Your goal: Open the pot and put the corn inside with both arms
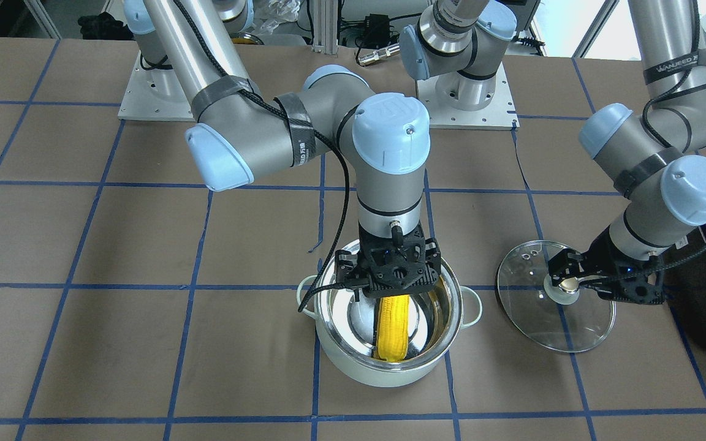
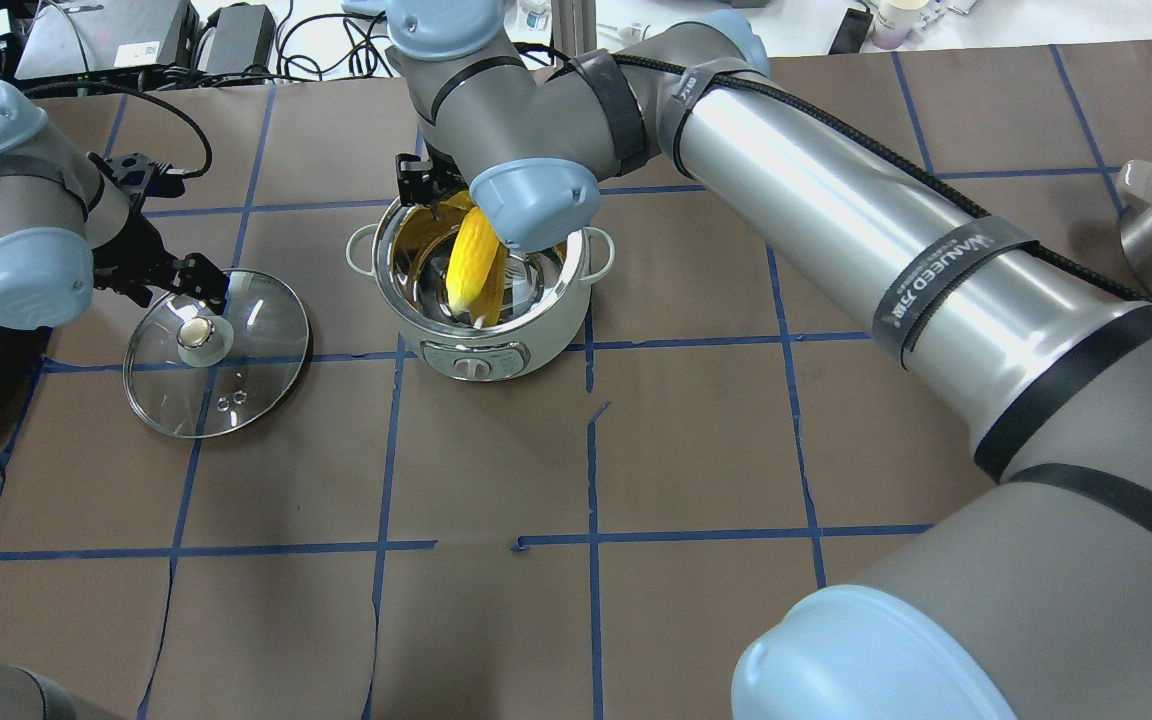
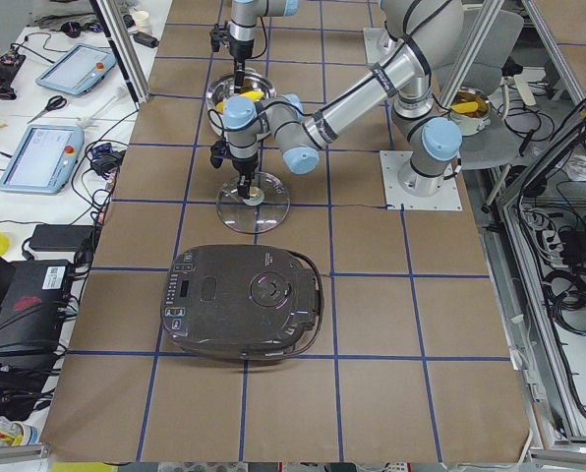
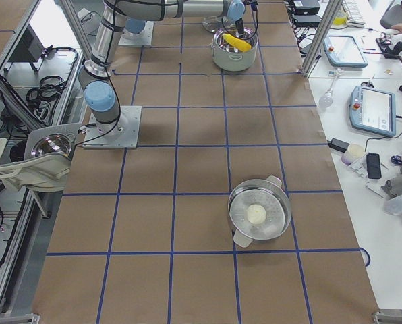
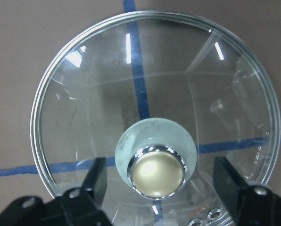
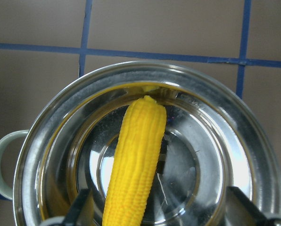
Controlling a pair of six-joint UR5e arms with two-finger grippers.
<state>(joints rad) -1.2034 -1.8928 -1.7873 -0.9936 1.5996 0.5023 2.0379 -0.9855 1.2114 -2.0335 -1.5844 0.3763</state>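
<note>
Two risks: right tool (image 1: 391, 288), spread above corn (image 6: 136, 160) leaning on pot (image 1: 383, 373) wall, may snag it on exit; left tool (image 5: 159, 179), spread above knob (image 5: 157, 173), may drag lid (image 5: 107, 94) across worktop (image 1: 144, 245).

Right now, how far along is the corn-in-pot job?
Done: the lid lies on the table, and the corn leans inside the pot. In hand: the right gripper hangs open over the corn, the left gripper open above the lid's knob. Left: probably only pulling both away.
</note>
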